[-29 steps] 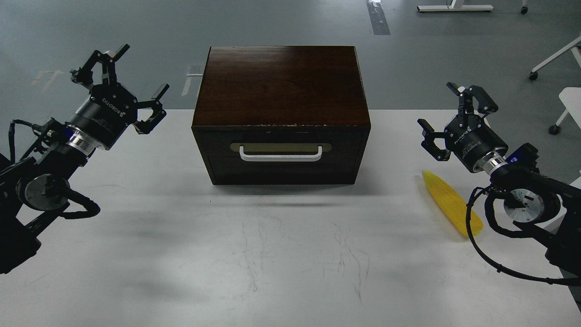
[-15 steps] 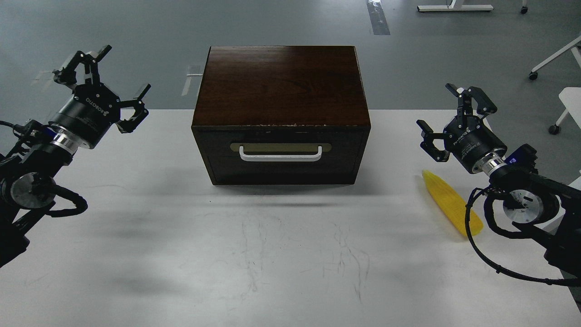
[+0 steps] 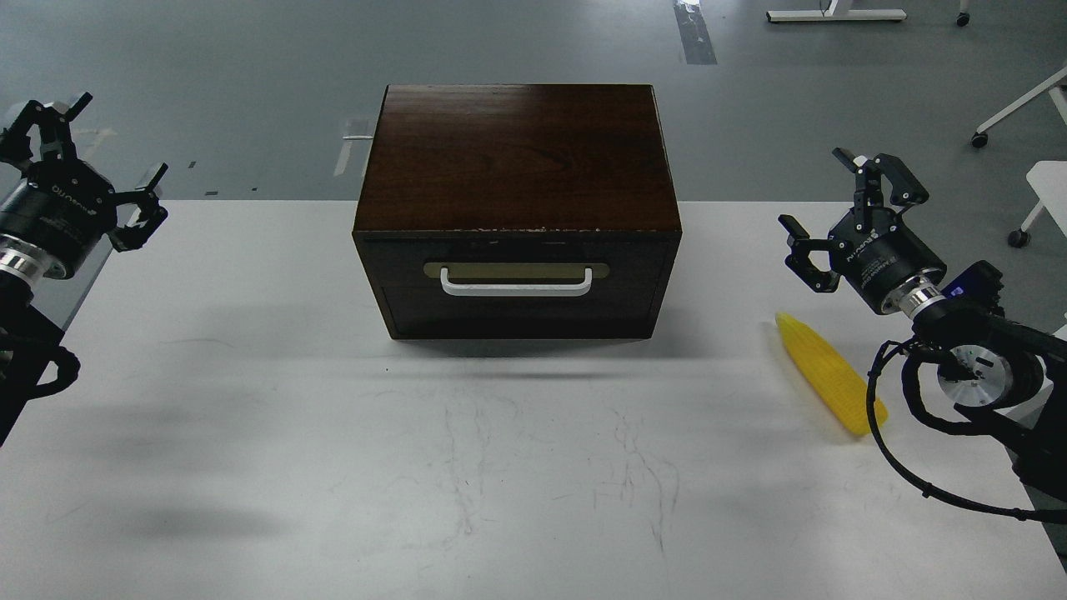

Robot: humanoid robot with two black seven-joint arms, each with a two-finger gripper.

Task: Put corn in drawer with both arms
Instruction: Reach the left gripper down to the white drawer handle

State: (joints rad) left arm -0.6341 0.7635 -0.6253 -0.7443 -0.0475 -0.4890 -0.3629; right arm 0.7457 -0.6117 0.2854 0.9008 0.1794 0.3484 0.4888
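The white counter (image 3: 333, 467) fills the lower frame, with the dark cabinet (image 3: 517, 158) at centre. Its drawer (image 3: 517, 292) faces the camera fully shut, its white handle (image 3: 516, 287) reachable from either side. The left gripper (image 3: 79, 158), at the upper left edge, and the right gripper (image 3: 846, 208), at right, hover with fingers spread, both empty. The corn (image 3: 829, 375), bright yellow and tapered, lies at lower right, just below the right gripper, probably that arm's pick.

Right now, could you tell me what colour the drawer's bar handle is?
White, on a tan plate; the handle shows clearly in the head view.
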